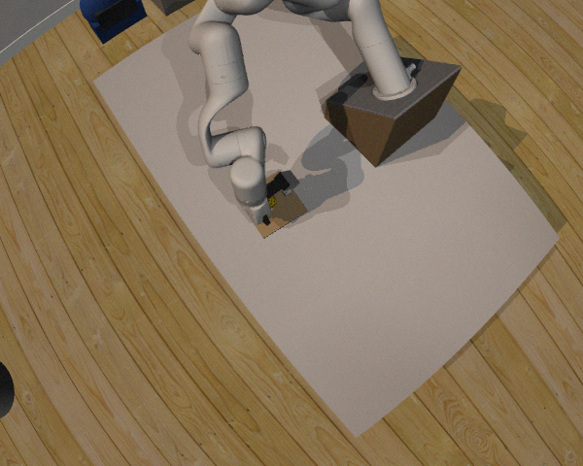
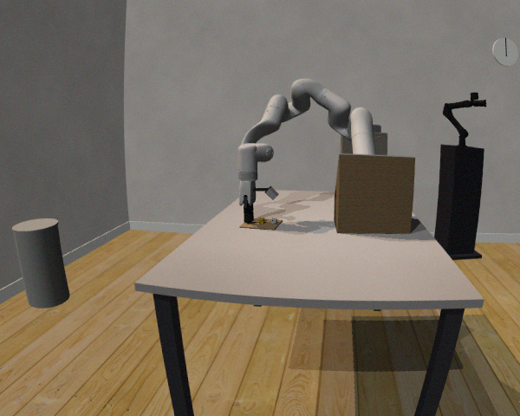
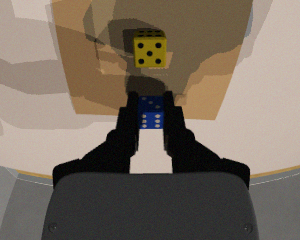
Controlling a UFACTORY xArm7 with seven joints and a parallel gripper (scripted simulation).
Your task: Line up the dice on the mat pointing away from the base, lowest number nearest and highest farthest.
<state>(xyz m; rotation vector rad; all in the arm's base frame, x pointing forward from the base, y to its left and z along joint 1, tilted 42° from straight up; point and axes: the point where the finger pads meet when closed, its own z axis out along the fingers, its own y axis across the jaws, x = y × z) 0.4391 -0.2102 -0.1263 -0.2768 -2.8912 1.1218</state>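
The end effector [image 1: 265, 219] [image 2: 248, 220] [image 3: 150, 104] points down at the mat [image 1: 292, 208] [image 2: 260, 225] [image 3: 95, 95], its fingers slightly apart and closed on the blue die [image 3: 151, 120], near the mat's edge farther from the robot's base. Whether that die touches the mat, I cannot tell. The yellow die [image 1: 271, 202] [image 2: 261, 220] [image 3: 150, 52] sits on the mat, between the end effector and the white die [image 1: 287, 191] [image 2: 274, 221], also on it. The mat lies on the desk [image 1: 382, 301] [image 2: 295, 269] [image 3: 25, 105].

Mat [image 1: 292, 206] [image 2: 258, 225] [image 3: 200, 95]: matt, like brown card. Tabletop [image 1: 407, 281] [image 2: 305, 263] [image 3: 20, 100]: matt, smooth. Floor [image 1: 106, 281] [image 2: 233, 349]: grained wood planks.
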